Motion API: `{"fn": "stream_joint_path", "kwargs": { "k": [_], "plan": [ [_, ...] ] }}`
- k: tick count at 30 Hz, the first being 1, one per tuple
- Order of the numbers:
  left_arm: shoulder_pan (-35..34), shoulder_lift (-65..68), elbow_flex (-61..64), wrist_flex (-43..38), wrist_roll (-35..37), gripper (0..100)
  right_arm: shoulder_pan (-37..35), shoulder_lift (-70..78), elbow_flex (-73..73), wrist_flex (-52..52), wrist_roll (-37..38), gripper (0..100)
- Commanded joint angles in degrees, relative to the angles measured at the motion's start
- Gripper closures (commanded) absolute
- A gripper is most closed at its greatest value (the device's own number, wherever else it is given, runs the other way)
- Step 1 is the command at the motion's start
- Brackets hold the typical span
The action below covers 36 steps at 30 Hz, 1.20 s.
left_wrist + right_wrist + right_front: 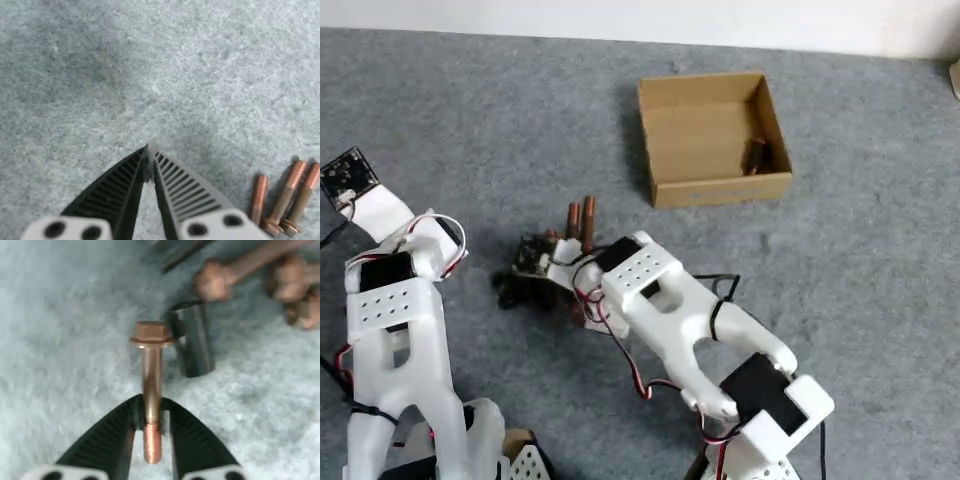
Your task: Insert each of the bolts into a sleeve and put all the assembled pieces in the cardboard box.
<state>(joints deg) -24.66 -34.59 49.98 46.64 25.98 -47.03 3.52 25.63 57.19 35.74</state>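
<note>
My right gripper (149,407) is shut on the threaded shank of a copper bolt (150,365), whose hex head points away from the fingers. A dark metal sleeve (192,345) lies on the carpet right beside the bolt head. More copper bolts (280,280) lie just beyond it, and in the high view these bolts (582,222) are at the tip of the right gripper (548,264). My left gripper (148,151) is shut on nothing, just over bare carpet, with three bolts (285,200) off to one side. The cardboard box (665,140) stands farther back with a dark piece (755,155) inside.
Grey carpet covers the table. Another dark sleeve (175,250) lies farther off. The left arm (395,300) stands at the left side of the table, the right arm (690,320) across the middle. A pale wall edge runs along the back.
</note>
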Motion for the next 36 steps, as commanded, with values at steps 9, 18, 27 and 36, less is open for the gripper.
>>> {"fn": "stream_joint_path", "kwargs": {
  "k": [9, 18, 27, 36],
  "plan": [
    [-0.66, -1.71, -0.22, -1.23, 0.00, 99, -6.11, 0.66, 4.62, -18.68, -27.08, 99.2],
    [-0.92, -1.71, -0.48, -1.23, 0.00, 99, -6.02, 1.19, 4.88, -28.62, -32.53, 99.2],
    [-2.51, -1.71, -0.48, -1.32, 0.09, 99, -5.93, 1.19, 4.97, -33.80, -32.26, 98.8],
    [-2.51, -1.71, -0.57, -1.32, 0.09, 99, -5.14, 1.71, 4.53, -34.42, -32.00, 91.8]
  ]
}}
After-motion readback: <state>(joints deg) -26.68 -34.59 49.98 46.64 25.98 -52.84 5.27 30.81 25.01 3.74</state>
